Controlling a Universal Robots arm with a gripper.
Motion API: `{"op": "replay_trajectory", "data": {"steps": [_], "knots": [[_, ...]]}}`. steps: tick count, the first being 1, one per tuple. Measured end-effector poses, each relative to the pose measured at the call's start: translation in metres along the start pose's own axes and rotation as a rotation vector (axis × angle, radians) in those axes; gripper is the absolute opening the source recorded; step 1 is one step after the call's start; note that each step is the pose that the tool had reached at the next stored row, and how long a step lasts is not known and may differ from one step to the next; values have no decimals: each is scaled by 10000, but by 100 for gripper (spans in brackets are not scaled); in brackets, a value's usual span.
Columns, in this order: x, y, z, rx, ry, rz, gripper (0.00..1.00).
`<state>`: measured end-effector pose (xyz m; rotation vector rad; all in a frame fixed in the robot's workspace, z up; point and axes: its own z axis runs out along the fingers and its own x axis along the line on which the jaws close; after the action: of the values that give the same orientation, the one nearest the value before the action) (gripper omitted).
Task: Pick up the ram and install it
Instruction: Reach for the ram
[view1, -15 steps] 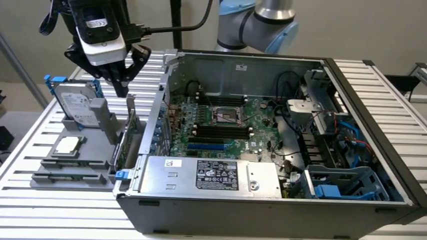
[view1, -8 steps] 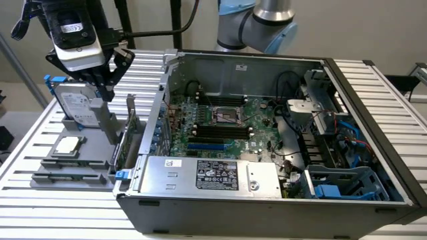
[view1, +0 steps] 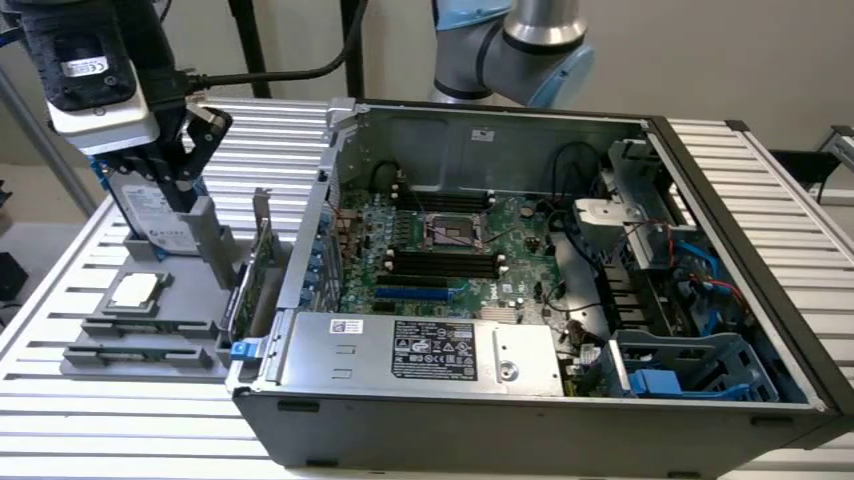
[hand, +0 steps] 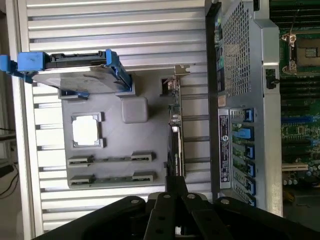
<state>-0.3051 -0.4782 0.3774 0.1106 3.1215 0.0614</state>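
Observation:
My gripper (view1: 178, 188) hangs above the grey fixture plate (view1: 94, 290) at the exterior view's left, in front of an upright hard drive (view1: 147, 215). Its dark fingers (hand: 175, 184) are shut, with nothing between them. I cannot make out where the ram is. Two long holders (hand: 110, 160) on the plate show a thin line between their end brackets, which may or may not be a ram stick. The open computer case (view1: 534, 300) lies to the exterior view's right, with black memory slots (view1: 441, 262) on its motherboard.
A square silver processor (view1: 138, 290) lies on the plate beside a grey block (hand: 134, 109). An upright green expansion card (view1: 260, 265) stands between plate and case. The slatted metal table (view1: 80, 420) extends to its edges. The arm's base (view1: 514, 50) rises behind the case.

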Motion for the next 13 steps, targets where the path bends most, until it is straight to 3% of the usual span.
{"op": "replay_trajectory", "data": {"steps": [13], "knots": [[401, -178, 30, 50, 30, 0, 11]]}}
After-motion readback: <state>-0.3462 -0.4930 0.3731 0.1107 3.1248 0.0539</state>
